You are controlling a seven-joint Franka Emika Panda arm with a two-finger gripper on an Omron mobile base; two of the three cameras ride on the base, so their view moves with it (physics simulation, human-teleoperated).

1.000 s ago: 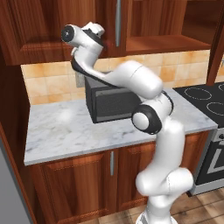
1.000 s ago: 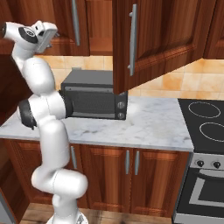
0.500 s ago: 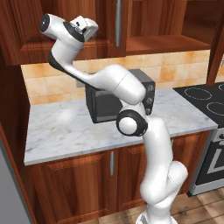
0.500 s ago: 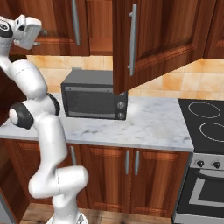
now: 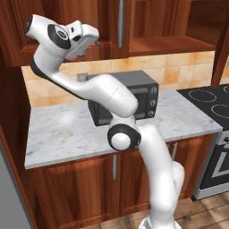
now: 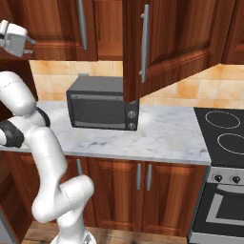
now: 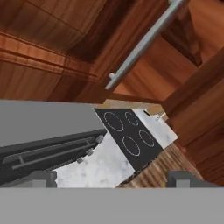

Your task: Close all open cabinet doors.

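We hold the end effector (image 6: 28,45), fingers spread and empty, well left of the open cabinet door (image 6: 176,43), whose long bar handle (image 6: 144,43) stands vertical.

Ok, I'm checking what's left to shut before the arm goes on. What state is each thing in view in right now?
Left upper cabinet door: closed.
Right upper cabinet door: swung open, over the counter.
Lower cabinet doors: closed.
Microwave: door shut.
Stove: burners dark.
Gripper: jaws open, holding nothing, raised near the left upper door.
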